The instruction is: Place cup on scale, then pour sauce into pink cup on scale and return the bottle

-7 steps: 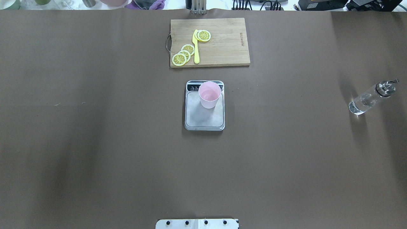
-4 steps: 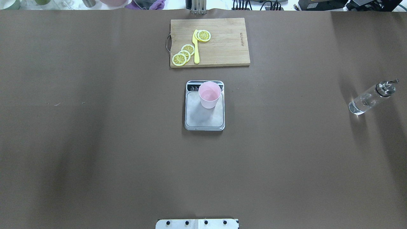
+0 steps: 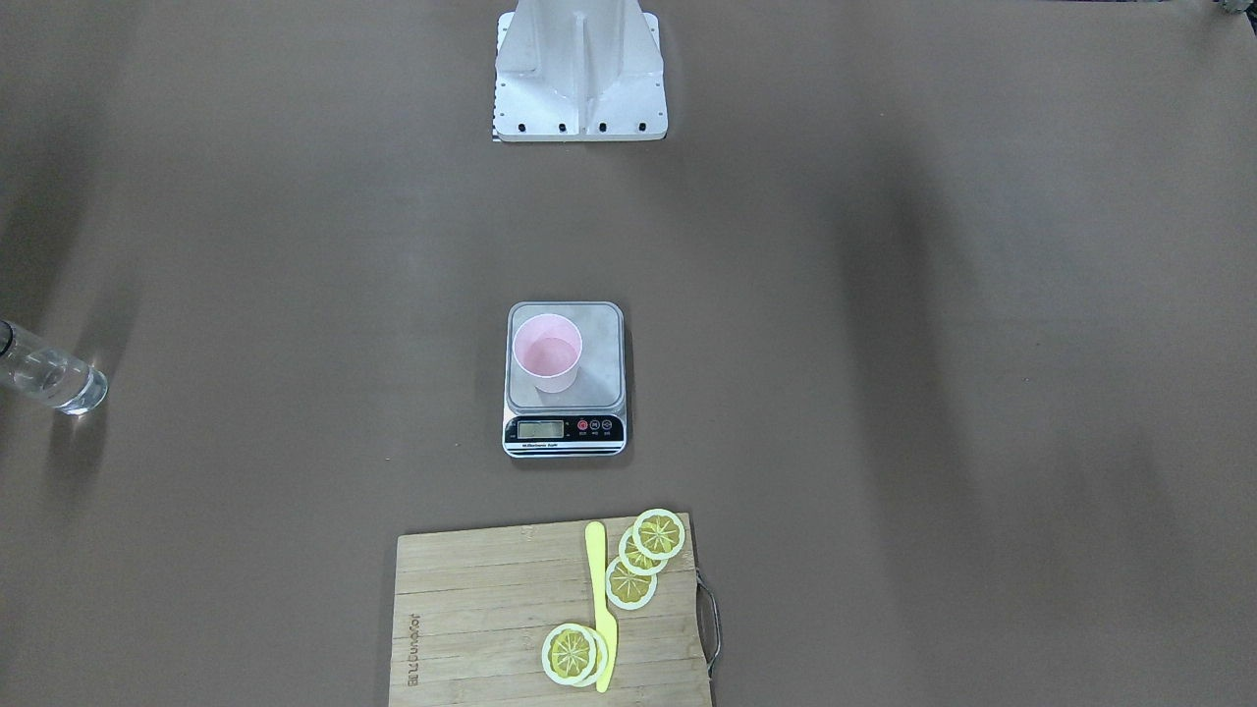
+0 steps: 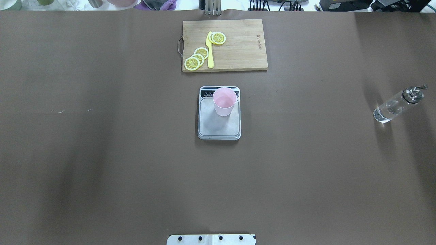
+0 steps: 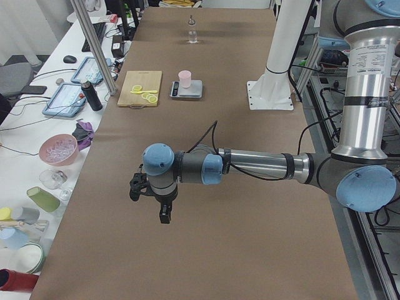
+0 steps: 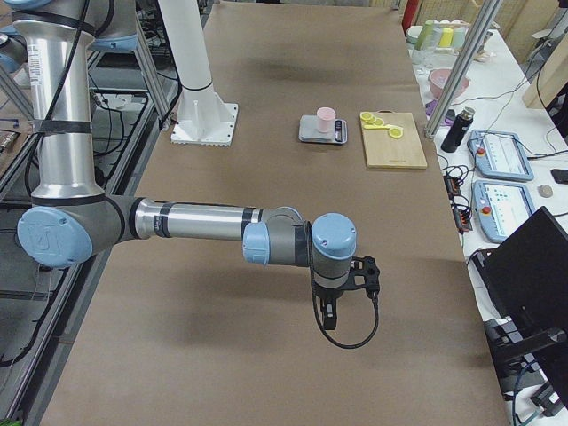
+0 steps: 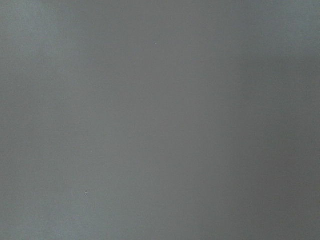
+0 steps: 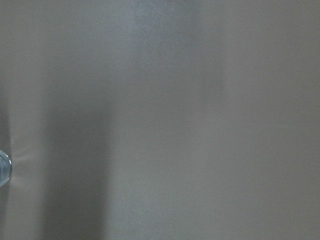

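- Overhead exterior: fixed and high, behind the robot. The base plate [image 4: 211, 239] sits at the bottom edge and the cutting board [image 4: 238, 51] at the far side. It faces forward and down and spans the table [image 4: 102, 143].
- Exterior front-facing: fixed, on the opposite side, looking steeply down. The base plate is at the top and the board at the bottom. It shares the scale [image 3: 599, 363], board and bottle [image 3: 44, 378] with the overhead view, turned round.
- Exterior left: at the table's end, looking lengthwise. The left arm [image 5: 256, 165] is near and large; the scale is small and far.
- Exterior right: at the opposite end. The right arm [image 6: 195, 220] is near; the same scale and board are far.
- Left wrist-mounted: close, showing only bare table cover.
- Right wrist-mounted: close on the cover, with a sliver of clear glass [image 8: 3, 169] at the left edge.
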